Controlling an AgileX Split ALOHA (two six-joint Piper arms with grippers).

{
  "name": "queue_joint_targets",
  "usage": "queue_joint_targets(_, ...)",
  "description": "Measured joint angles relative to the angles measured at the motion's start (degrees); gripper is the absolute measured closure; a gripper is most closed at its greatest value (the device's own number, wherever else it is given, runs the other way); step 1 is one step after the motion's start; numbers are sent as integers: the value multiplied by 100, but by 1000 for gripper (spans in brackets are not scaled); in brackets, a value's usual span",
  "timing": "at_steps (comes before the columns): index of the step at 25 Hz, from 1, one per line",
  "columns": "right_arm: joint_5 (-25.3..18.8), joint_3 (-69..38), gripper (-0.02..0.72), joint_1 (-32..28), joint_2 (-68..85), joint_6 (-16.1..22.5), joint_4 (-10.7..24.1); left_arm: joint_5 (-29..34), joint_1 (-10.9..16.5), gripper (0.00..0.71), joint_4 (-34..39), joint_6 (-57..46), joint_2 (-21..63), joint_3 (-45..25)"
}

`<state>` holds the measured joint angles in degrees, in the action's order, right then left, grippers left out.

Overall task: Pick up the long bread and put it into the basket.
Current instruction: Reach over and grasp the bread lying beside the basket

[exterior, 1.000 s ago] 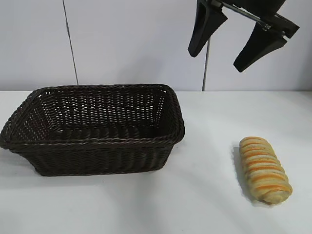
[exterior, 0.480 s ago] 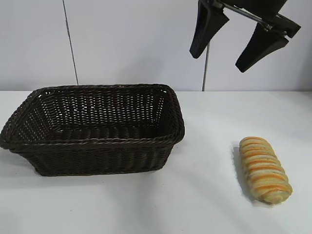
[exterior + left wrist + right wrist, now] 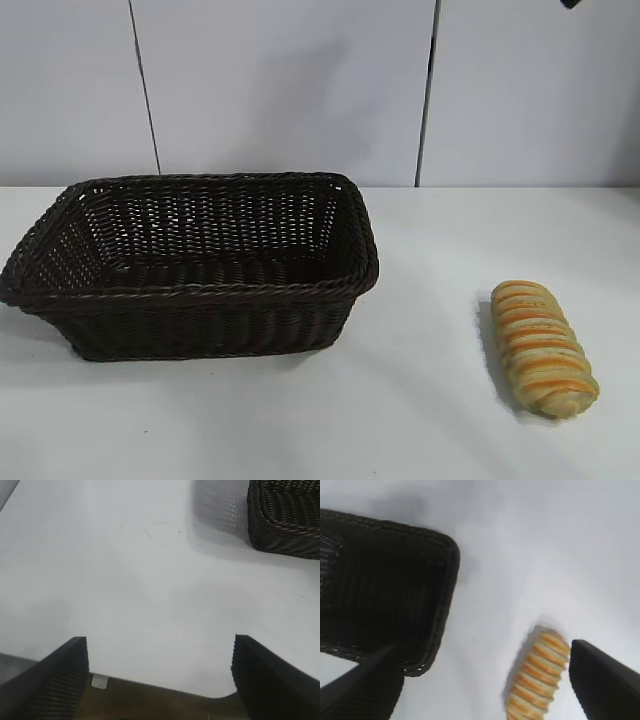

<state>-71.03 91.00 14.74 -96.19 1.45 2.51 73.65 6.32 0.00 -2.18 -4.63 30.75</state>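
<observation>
While the long bread (image 3: 543,347) lies flat on the desk (image 3: 420,420) toward its right edge, well apart from the basket (image 3: 195,262) on the left half | right pincer (image 3: 490,690) spread wide, high above bread and basket corner | left pincer (image 3: 160,680) released, over bare desk near an edge.

White table (image 3: 420,420); pale panelled wall (image 3: 290,90) w/ dark seams.

Long bread (image 3: 542,348): golden-tan, crossed by ridges striped orange and pale cream. Basket (image 3: 190,262): dark brown wicker weave, braided rim in the same brown. Bench (image 3: 420,420): plain white. Black ribbed pads are seen on the left claw (image 3: 160,680) and right claw (image 3: 485,685).
</observation>
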Motion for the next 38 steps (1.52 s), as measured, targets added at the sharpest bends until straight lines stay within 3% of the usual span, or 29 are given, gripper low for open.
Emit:
queue_joint_targets(5, 86, -962, 81, 0, 0, 105, 238, 0, 0, 140, 0, 0, 0, 0)
queue_joint_targets(12, 966, -1853, 81, 0, -131, 427, 281, 0, -134, 140, 0, 0, 0, 0)
queue_joint_targets(19, 1383, -1937, 81, 0, -824, 620, 281, 0, -150, 140, 0, 0, 0, 0)
queue_joint_targets(25, 1495, -1937, 81, 0, -1457, 666, 275, 0, -150, 140, 0, 0, 0, 0)
queue_joint_targets(38, 2158, -1937, 81, 0, -1857, 971, 303, 0, -150, 140, 0, 0, 0, 0)
